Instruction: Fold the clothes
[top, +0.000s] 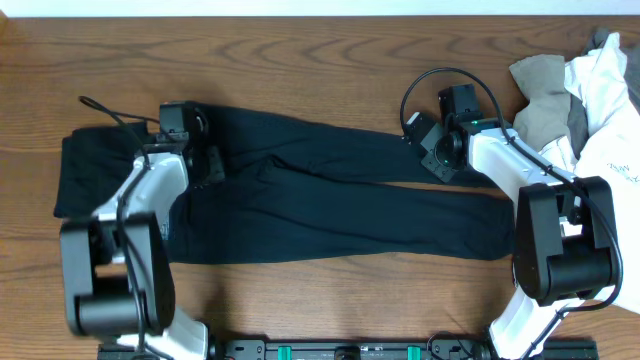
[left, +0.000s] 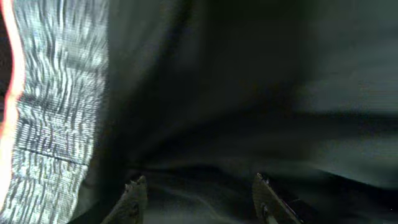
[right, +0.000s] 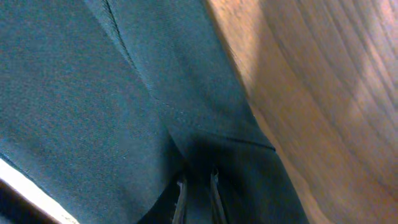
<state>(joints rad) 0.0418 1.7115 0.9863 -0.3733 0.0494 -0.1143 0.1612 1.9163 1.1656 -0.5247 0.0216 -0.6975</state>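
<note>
Black trousers (top: 330, 195) lie flat across the wooden table, waist at the left, both legs running right. My left gripper (top: 207, 160) is over the hip area. In the left wrist view its fingers (left: 199, 199) are spread open with dark cloth below and between them, and a grey ribbed waistband (left: 56, 112) shows at the left. My right gripper (top: 432, 148) is at the far leg's end. In the right wrist view its fingers (right: 198, 198) are close together, pinching a fold of the dark trouser cloth (right: 93, 93) near its hem.
A pile of white, beige and grey garments (top: 590, 90) lies at the back right corner. Bare wooden table (top: 330, 290) shows in front of the trousers and beside the hem in the right wrist view (right: 323, 81).
</note>
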